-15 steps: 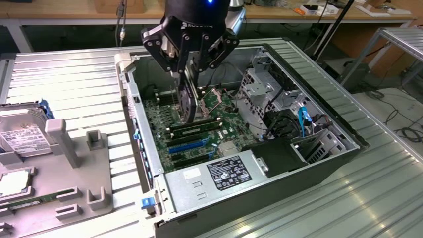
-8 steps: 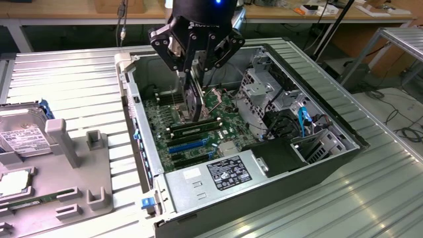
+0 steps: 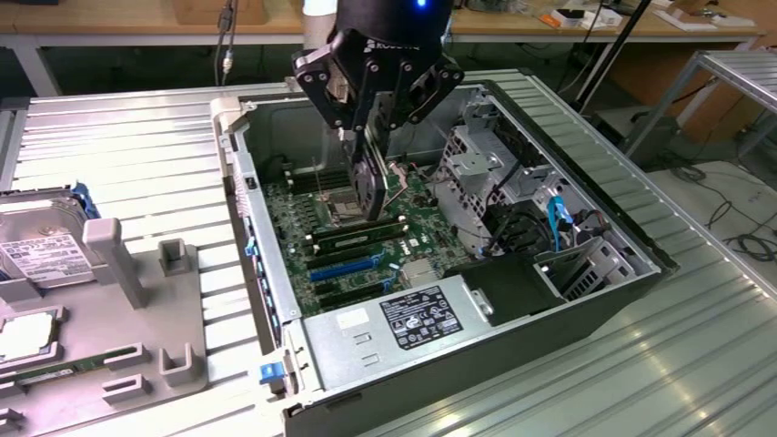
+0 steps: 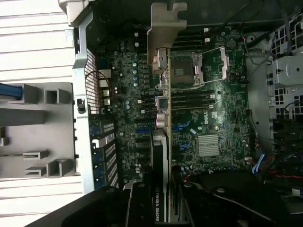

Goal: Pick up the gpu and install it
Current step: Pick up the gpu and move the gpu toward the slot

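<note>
The gpu (image 3: 369,179) hangs on edge over the motherboard (image 3: 419,238) inside the open computer case, black face and fan toward the exterior view's left. My gripper (image 3: 371,137) is shut on its upper edge. The card's lower edge is above the CPU socket area, apart from the blue expansion slots (image 3: 346,266). In the wrist view the gpu (image 4: 161,142) appears edge-on, its silver bracket (image 4: 164,28) at the far end, with my gripper (image 4: 161,198) clamped on the near end by the printed label.
The case (image 3: 249,228) lies open on a ribbed metal table. A power supply (image 3: 413,319) sits at its near end, a drive cage (image 3: 510,182) at the exterior view's right. A hard drive (image 3: 36,246) and grey fixture (image 3: 146,300) stand at the left.
</note>
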Controlling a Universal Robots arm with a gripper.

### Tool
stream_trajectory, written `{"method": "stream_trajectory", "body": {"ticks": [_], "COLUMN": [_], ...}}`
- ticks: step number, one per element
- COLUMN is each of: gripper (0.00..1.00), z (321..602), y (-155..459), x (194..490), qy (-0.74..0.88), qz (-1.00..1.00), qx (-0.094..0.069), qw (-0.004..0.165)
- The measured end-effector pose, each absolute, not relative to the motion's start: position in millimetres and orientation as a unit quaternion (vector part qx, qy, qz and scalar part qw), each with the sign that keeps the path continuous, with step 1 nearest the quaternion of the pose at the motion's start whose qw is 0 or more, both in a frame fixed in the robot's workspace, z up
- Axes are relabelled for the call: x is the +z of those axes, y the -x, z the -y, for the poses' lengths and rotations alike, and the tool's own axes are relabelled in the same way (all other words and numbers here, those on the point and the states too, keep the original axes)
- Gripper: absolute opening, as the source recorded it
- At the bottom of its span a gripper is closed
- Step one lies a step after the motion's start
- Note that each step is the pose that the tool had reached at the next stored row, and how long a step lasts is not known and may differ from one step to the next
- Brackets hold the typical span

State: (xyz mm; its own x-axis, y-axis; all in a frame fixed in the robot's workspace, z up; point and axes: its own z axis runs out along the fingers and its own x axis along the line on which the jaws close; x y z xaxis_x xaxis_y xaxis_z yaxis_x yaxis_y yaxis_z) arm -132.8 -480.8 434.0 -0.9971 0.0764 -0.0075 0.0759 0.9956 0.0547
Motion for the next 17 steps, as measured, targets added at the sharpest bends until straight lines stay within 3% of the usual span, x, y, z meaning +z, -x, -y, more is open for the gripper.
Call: {"method": "stream_trajectory", "body": {"ticks": [17], "gripper": [0.27], "z": [480.8], "y": [105.3], "x": [434.0], "qy": [-0.038], "qz": [-0.999], "qx": [0.027], "qw": [0.005]}}
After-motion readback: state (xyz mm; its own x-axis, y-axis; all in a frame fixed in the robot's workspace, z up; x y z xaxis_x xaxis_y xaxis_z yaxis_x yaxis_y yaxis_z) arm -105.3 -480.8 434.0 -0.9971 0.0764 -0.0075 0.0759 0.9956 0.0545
